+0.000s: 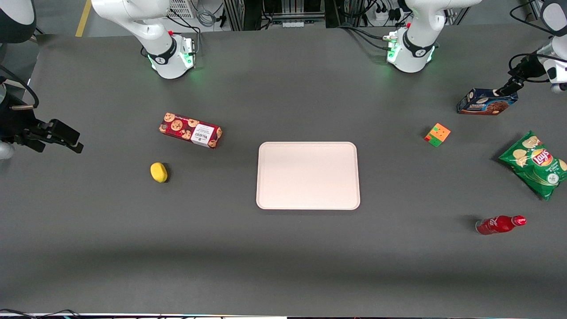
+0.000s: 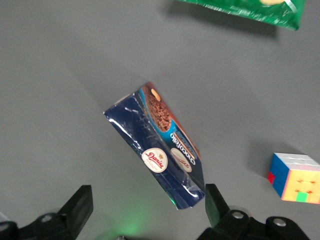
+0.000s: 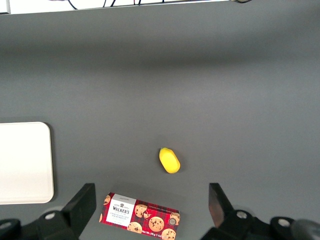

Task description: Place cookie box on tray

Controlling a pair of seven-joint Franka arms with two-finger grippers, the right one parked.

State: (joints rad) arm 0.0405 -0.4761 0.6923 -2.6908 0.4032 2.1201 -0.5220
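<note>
The cookie box (image 1: 485, 103), a dark navy-blue carton with a chocolate cookie picture, lies on the table toward the working arm's end. In the left wrist view the box (image 2: 157, 145) lies slanted, and its white round logo shows. My left gripper (image 1: 505, 91) hangs just over the box's end. In the left wrist view the gripper (image 2: 148, 207) is open. One corner of the box lies between the fingers (image 2: 215, 202), close to one of them. The pale cream-pink tray (image 1: 308, 175) sits at the table's middle and holds nothing.
A colour cube (image 1: 437, 134) lies between the cookie box and the tray. A green chip bag (image 1: 536, 164) and a red bottle (image 1: 499, 224) lie nearer the front camera. A red cookie box (image 1: 190, 130) and a yellow lemon (image 1: 158, 172) lie toward the parked arm's end.
</note>
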